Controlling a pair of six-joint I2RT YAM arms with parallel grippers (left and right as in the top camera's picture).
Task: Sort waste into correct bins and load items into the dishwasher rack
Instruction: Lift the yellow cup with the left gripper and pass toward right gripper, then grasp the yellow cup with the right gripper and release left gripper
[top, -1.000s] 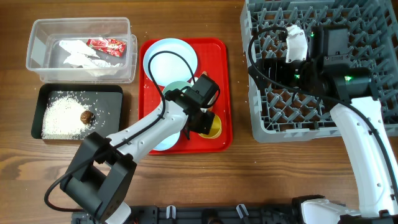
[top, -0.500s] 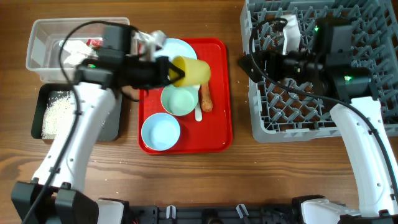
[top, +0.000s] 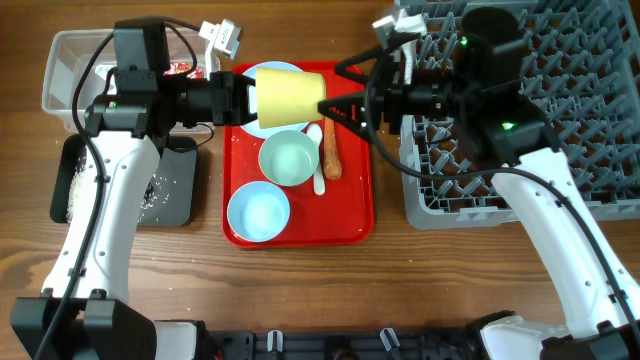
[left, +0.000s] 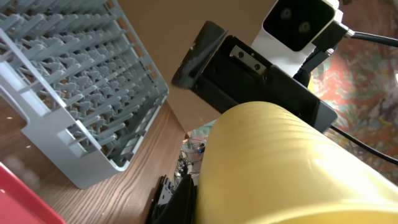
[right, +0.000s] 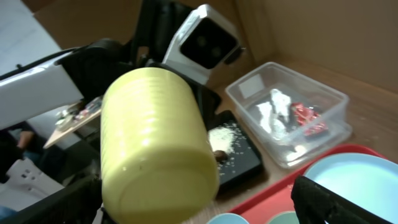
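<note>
So, yellow cup (top: 290, 95): lay on its side in the air above the red tray (top: 355, 200) and the pale blue plate (right: 354, 177), between the two grippers.
Left gripper (top: 238, 98): was closed on the cup's left end. The left wrist view showed one dark finger (left: 180, 199) against the yellow wall.
Right gripper (top: 333, 90): was spread wide, with its fingers (right: 342, 199) on either side of the cup's right end. Whether they touched it could not be told.
Upper bowl (top: 285, 160): sat upright mid-tray, below the cup.
Lower bowl (top: 258, 212): sat just beside it, toward the tray's near left corner.
Carrot (top: 331, 155): lay on the tray right of the upper bowl, with the white spoon (top: 318, 178) between them.
Clear tub (top: 60, 75): held the red wrapper (right: 308, 118) and white paper (right: 270, 109).
Black tub (top: 180, 200): held the rice (right: 225, 134) and a brown lump (right: 217, 155).
Dishwasher rack (top: 580, 120): stood right of the tray, beneath the right arm.
</note>
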